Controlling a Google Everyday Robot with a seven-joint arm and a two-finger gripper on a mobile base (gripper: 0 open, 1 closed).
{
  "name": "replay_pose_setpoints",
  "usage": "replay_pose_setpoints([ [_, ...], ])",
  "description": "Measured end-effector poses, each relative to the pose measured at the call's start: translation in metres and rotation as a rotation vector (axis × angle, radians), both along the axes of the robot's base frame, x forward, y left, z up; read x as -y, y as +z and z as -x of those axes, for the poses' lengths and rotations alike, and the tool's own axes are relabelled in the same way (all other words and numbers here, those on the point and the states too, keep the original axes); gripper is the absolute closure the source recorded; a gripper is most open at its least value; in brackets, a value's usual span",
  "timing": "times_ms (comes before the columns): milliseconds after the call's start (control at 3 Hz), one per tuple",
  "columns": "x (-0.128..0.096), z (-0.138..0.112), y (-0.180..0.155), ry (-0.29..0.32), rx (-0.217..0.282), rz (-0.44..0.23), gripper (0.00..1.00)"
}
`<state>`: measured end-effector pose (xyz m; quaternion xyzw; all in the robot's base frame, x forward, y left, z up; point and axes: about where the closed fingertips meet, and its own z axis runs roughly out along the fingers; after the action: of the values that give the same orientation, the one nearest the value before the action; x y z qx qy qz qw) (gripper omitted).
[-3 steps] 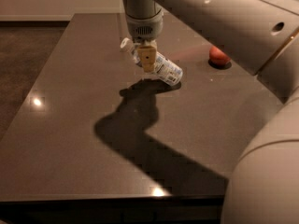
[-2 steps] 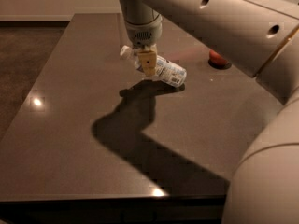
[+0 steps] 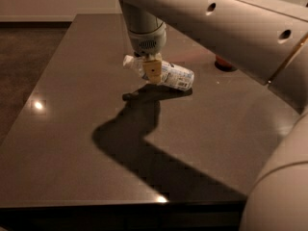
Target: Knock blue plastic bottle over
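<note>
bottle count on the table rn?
1. The blue plastic bottle hangs tilted over mid-table, cap pointing left, with the gripper right at its middle. The arm covers the far right of the table, so another bottle could be hidden there.

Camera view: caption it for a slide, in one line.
The gripper sits at the blue plastic bottle, which hangs tilted over the dark table.

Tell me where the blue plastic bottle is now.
In the camera view, the blue plastic bottle hangs tilted over the far middle of the dark table, between the gripper's fingers, cap pointing left.
</note>
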<state>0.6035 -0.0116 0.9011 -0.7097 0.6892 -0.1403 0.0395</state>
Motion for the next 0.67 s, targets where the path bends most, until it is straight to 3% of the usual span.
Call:
replay_pose_setpoints([
  [333,-0.003,0.008,-0.013,0.022,-0.034,0.012,0.00],
  [667,-0.004,0.015,-0.032,0.044,-0.086,0.028,0.00],
])
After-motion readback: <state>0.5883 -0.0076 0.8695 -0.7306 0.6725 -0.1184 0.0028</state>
